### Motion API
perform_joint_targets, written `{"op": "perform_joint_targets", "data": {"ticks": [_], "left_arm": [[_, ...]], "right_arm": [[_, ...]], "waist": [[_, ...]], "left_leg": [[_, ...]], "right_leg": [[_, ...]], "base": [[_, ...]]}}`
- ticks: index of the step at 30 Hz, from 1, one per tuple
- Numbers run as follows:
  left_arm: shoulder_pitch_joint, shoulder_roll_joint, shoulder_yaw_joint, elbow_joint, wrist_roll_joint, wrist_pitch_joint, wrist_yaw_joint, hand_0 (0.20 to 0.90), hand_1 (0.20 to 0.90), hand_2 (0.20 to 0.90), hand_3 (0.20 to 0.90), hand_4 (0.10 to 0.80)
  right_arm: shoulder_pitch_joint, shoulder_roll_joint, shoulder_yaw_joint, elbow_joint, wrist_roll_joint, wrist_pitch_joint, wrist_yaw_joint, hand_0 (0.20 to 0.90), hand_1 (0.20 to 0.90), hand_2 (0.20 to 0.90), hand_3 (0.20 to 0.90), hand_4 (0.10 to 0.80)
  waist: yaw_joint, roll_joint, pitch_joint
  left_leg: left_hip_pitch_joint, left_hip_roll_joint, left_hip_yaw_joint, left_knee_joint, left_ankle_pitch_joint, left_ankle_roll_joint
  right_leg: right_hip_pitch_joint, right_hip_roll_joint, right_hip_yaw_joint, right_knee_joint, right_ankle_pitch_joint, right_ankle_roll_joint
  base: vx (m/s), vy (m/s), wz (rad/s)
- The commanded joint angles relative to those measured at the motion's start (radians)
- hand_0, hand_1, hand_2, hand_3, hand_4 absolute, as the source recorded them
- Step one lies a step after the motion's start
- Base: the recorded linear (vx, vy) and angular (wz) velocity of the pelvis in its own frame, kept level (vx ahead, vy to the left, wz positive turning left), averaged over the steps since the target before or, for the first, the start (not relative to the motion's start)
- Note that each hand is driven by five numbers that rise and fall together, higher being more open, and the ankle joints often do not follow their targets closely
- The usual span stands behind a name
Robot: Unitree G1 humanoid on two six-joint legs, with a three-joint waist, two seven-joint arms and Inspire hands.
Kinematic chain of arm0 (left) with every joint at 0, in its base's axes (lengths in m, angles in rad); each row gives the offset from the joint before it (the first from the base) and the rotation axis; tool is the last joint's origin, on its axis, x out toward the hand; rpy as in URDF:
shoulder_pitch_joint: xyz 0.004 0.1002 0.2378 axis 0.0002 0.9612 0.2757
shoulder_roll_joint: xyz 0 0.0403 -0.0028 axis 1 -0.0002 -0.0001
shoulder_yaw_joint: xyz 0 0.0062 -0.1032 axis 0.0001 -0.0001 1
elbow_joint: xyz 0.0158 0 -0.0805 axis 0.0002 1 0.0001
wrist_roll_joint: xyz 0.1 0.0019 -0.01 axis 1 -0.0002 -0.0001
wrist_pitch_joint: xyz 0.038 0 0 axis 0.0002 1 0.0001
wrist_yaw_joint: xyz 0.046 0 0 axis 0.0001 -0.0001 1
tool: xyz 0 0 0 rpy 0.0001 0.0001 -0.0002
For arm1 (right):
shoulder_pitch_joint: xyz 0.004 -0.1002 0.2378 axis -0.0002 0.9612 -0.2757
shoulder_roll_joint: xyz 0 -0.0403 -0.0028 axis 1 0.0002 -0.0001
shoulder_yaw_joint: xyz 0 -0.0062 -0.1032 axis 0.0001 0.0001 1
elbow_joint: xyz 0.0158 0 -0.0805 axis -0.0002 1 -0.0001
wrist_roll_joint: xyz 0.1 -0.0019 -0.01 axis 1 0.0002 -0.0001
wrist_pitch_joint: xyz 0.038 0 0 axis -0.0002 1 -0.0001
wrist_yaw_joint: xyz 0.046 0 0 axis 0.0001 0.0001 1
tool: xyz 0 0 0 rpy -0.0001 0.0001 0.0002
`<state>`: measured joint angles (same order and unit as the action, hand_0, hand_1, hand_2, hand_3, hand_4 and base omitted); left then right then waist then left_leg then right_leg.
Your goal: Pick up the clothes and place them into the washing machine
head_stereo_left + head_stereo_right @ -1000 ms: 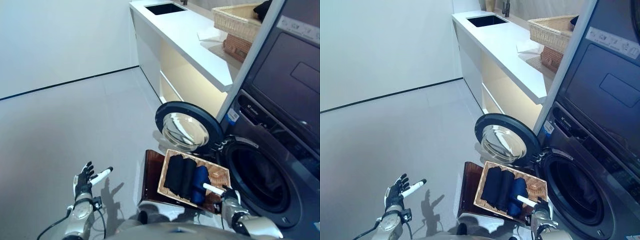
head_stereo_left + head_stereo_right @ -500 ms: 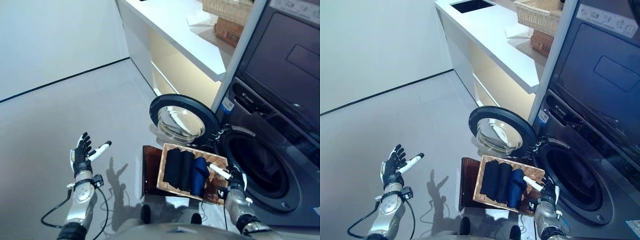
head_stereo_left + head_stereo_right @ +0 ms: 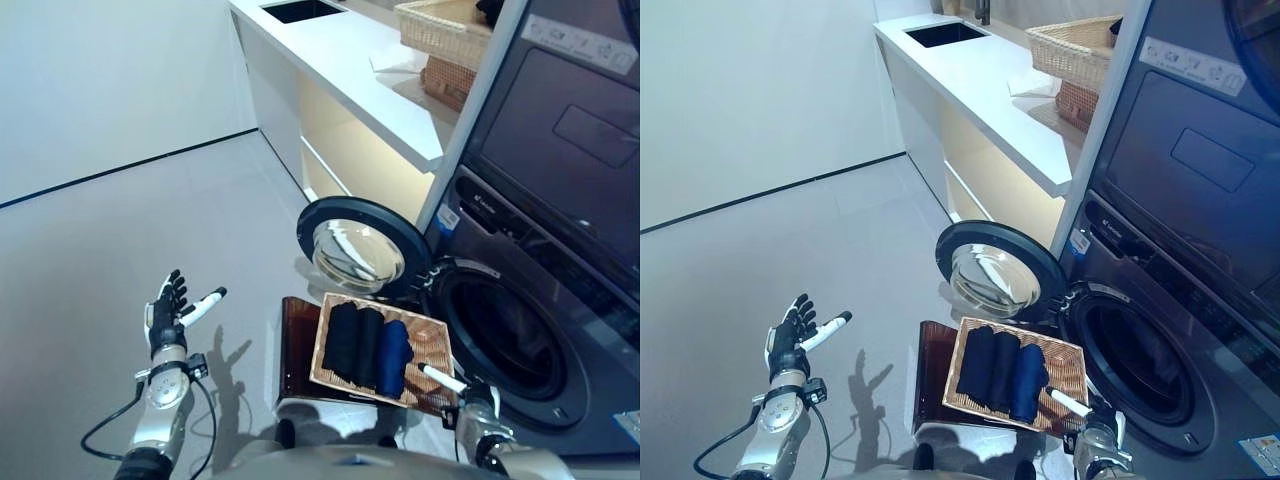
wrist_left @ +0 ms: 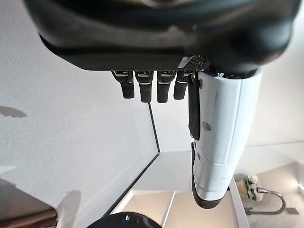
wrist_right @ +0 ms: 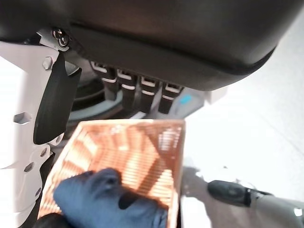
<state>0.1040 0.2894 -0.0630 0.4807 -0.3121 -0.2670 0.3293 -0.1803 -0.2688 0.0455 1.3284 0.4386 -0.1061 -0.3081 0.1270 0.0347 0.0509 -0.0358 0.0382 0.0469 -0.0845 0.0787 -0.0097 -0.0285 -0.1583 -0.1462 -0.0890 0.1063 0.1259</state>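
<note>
A flat wicker basket (image 3: 431,333) lies on a brown stand in front of the washing machine (image 3: 520,345), whose round door (image 3: 358,252) hangs open to the left. Two black rolled garments (image 3: 350,338) and a blue one (image 3: 392,358) lie side by side in the basket. My right hand (image 3: 476,403) hovers at the basket's near right corner, open, its white thumb pointing over the rim. The right wrist view shows the straight fingers (image 5: 137,90) above the blue garment (image 5: 109,202), holding nothing. My left hand (image 3: 166,318) is raised over the floor at the left, open and empty.
A white counter (image 3: 350,70) with a sink runs along the back, carrying a wicker basket (image 3: 440,25). A second appliance (image 3: 570,130) is stacked above the washer. The brown stand (image 3: 296,345) juts out left of the basket. Grey floor spreads to the left.
The camera has shifted a little. My right hand has drawn back from the basket's right edge toward its near corner. The left hand has moved and risen.
</note>
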Motion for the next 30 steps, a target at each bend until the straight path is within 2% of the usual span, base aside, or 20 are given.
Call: {"op": "perform_joint_targets", "data": {"ticks": [1,7,13,19,30], "left_arm": [[-0.114,0.086,-0.015,-0.054,0.017,-0.063,0.006,0.900,0.900,0.900,0.900,0.800],[-0.207,0.092,-0.049,-0.128,-0.021,-0.089,0.028,0.900,0.900,0.900,0.900,0.800],[-0.249,0.094,-0.033,-0.206,-0.032,-0.119,0.068,0.900,0.900,0.900,0.900,0.800],[-0.263,0.097,-0.008,-0.284,-0.040,-0.143,0.085,0.900,0.900,0.900,0.900,0.800],[-0.261,0.105,0.004,-0.373,-0.046,-0.159,0.090,0.900,0.900,0.900,0.900,0.800]], "right_arm": [[-0.153,-0.047,0.009,0.019,0.009,-0.028,-0.037,0.900,0.900,0.900,0.900,0.800],[-0.287,-0.093,0.007,0.017,0.076,-0.048,-0.076,0.900,0.900,0.900,0.900,0.800],[-0.382,-0.108,0.021,-0.004,0.102,-0.065,-0.106,0.900,0.900,0.900,0.900,0.800],[-0.449,-0.115,0.042,-0.008,0.103,-0.068,-0.117,0.900,0.900,0.900,0.900,0.800],[-0.552,-0.144,0.055,0.048,0.093,-0.060,-0.132,0.900,0.900,0.900,0.900,0.800]], "waist": [[0.026,-0.048,0.034],[0.021,-0.031,0.171],[0.018,-0.017,0.240],[0.024,-0.022,0.266],[0.051,-0.035,0.266]], "left_leg": [[-0.044,-0.015,-0.034,0.016,-0.058,-0.054],[-0.200,-0.026,-0.046,0.103,-0.051,-0.050],[-0.286,-0.032,-0.036,0.136,-0.044,-0.046],[-0.357,-0.039,-0.035,0.158,-0.040,-0.045],[-0.471,-0.057,-0.054,0.190,-0.043,-0.041]], "right_leg": [[0.025,-0.069,0.005,0.002,-0.032,0.053],[-0.105,-0.082,0.009,0.042,0.004,0.043],[-0.194,-0.091,0.022,0.074,0.020,0.042],[-0.249,-0.096,0.021,0.081,0.027,0.039],[-0.308,-0.106,0.002,0.060,0.047,0.045]], "base": [[-0.173,0.004,-0.03],[-0.232,0.022,0.00],[-0.083,0.051,0.00],[-0.013,0.015,0.00],[0.006,0.013,0.05]]}}
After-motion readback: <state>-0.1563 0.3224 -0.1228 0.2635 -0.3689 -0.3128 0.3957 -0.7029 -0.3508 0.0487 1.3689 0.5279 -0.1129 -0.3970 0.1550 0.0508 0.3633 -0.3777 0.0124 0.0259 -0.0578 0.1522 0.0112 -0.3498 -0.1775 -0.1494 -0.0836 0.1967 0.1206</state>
